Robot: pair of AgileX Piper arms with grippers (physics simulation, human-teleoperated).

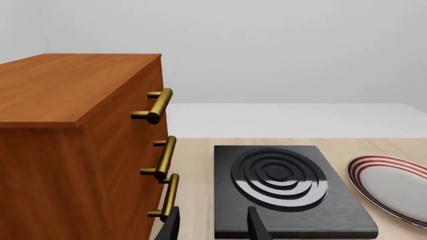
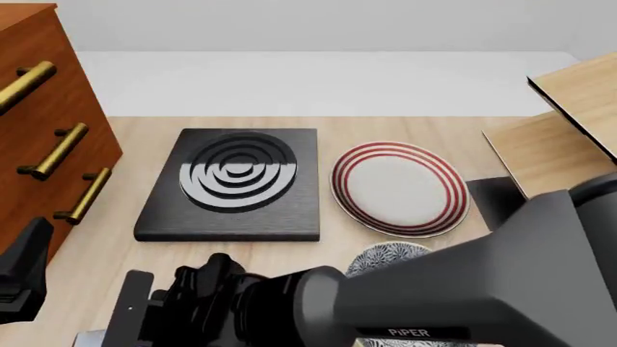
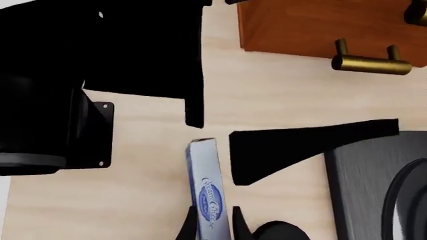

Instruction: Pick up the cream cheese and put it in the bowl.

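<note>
The cream cheese (image 3: 205, 192), a light blue-grey box with a blue oval logo, shows in the right wrist view, lying lengthwise between my right gripper's (image 3: 212, 224) fingers over the wooden table. The fingers press on its two long sides. In the front view one end of the box shows beside my right arm (image 2: 434, 289), which reaches across to the near left. The bowl (image 2: 389, 254) with its fine floral pattern peeks out just behind that arm, in front of the plate. My left gripper (image 1: 213, 226) is open and empty, pointing at the black burner.
A black burner slab (image 2: 236, 184) with ring grooves lies at mid-table. A white plate with red rings (image 2: 400, 188) is to its right. A wooden drawer cabinet (image 2: 39, 123) with brass handles stands at the left. A wooden rack (image 2: 568, 123) is at the right.
</note>
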